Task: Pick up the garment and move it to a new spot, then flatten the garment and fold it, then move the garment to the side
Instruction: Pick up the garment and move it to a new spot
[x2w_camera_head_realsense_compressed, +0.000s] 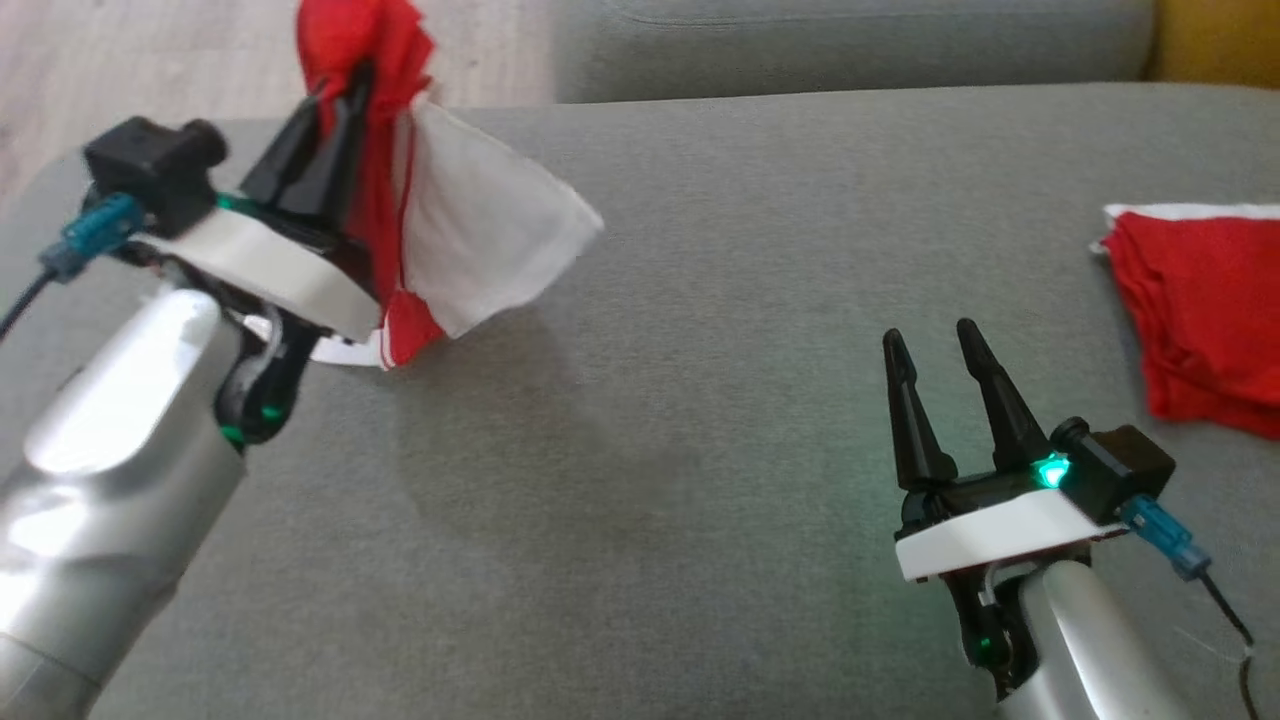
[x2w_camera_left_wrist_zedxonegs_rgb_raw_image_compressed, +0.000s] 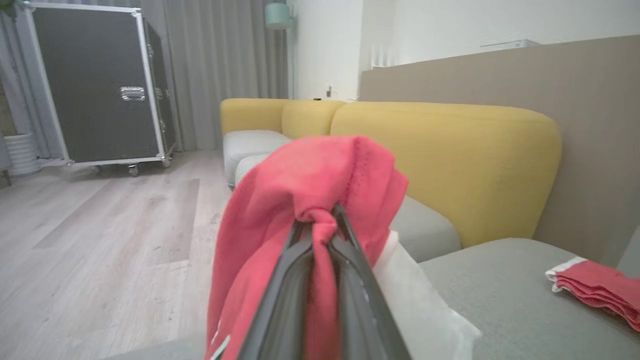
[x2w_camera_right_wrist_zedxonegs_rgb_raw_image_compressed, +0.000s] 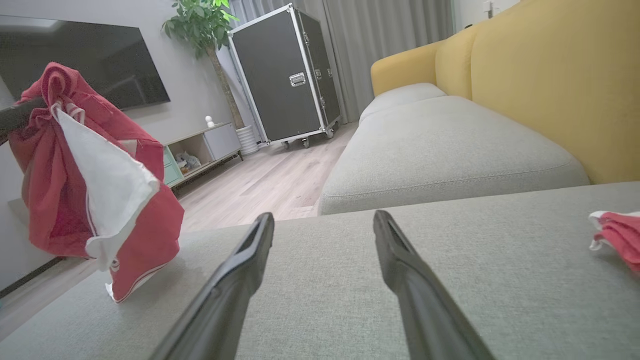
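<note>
The garment (x2w_camera_head_realsense_compressed: 480, 230) is red and white cloth, bunched and hanging in the air over the left part of the grey cushion (x2w_camera_head_realsense_compressed: 700, 420). My left gripper (x2w_camera_head_realsense_compressed: 345, 85) is shut on its red top fold. In the left wrist view the red fabric (x2w_camera_left_wrist_zedxonegs_rgb_raw_image_compressed: 305, 195) is pinched between the two dark fingers (x2w_camera_left_wrist_zedxonegs_rgb_raw_image_compressed: 280, 300) and drapes over them. From the right wrist view the garment (x2w_camera_right_wrist_zedxonegs_rgb_raw_image_compressed: 95, 185) hangs at the left with its lower hem just above the cushion. My right gripper (x2w_camera_head_realsense_compressed: 935, 340) stands open over the cushion's right half, holding nothing, fingers (x2w_camera_right_wrist_zedxonegs_rgb_raw_image_compressed: 240, 270) spread wide.
A second folded red garment (x2w_camera_head_realsense_compressed: 1200, 320) lies at the cushion's right edge. Yellow sofa backrests (x2w_camera_left_wrist_zedxonegs_rgb_raw_image_compressed: 450, 160) rise behind. A black flight case (x2w_camera_right_wrist_zedxonegs_rgb_raw_image_compressed: 285, 75) on wheels stands on the wooden floor (x2w_camera_left_wrist_zedxonegs_rgb_raw_image_compressed: 100, 225) beyond the cushion's left side.
</note>
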